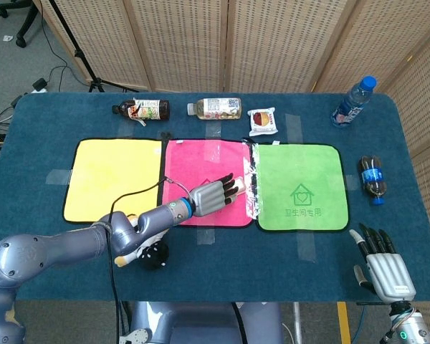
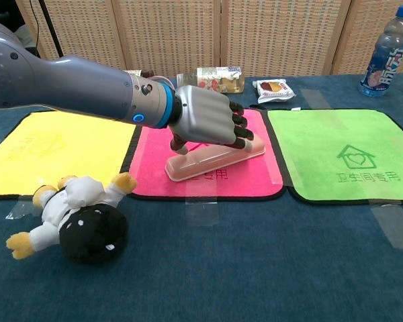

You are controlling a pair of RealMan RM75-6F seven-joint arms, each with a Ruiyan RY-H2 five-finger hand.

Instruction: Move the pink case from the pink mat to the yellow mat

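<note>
Beside the pink case (image 2: 208, 159), plush toy (image 2: 77, 215); bottles (image 1: 213, 108) behind.

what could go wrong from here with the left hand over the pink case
The left hand lies over the far part of the pink case, so a grip there may let the near end tip or slip out. The case sits diagonally on the pink mat; closing fingers could drag the cloth. On the way to the yellow mat, the forearm passes near the plush toy.
</note>
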